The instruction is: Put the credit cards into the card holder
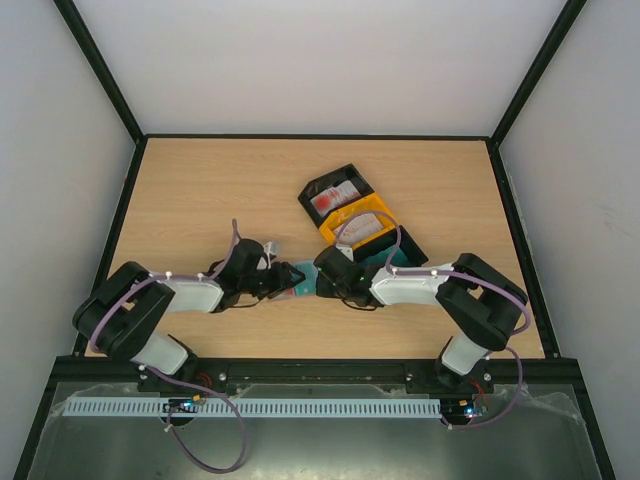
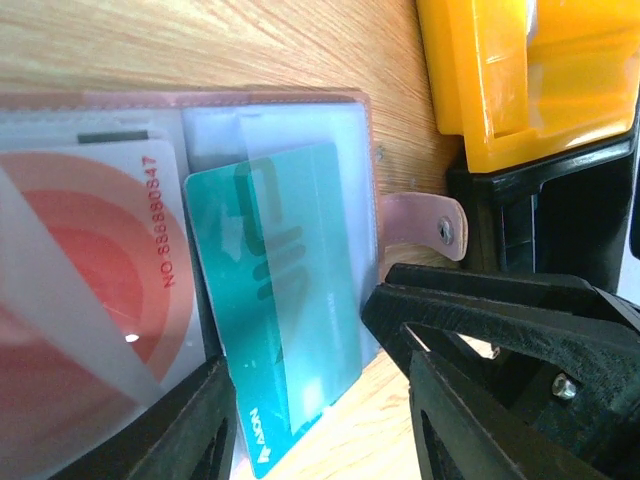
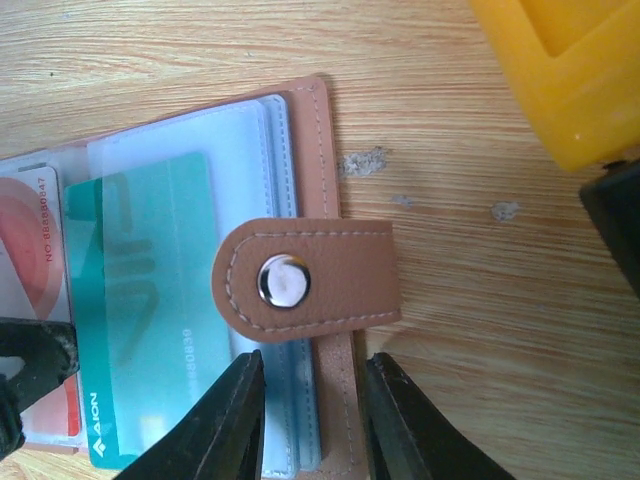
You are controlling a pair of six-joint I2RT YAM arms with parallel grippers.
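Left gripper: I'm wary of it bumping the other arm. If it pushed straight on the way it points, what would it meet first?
Probably the teal card sticking out of the card holder, between its fingers. The right gripper sits just beyond, though depth is unclear.

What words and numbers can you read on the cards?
"NO 888880847": red-and-white plastic card in the brown leather card holder; middle digits blurry, uncertain.
"AION": bottom corner of the teal plastic card.
Faint digits near the teal card's lower edge: too blurred to read.

Brown leather card holder lies open at frame centre, its snap tab folded over; a teal plastic credit card sits partway in a clear pocket beside a red-and-white card.
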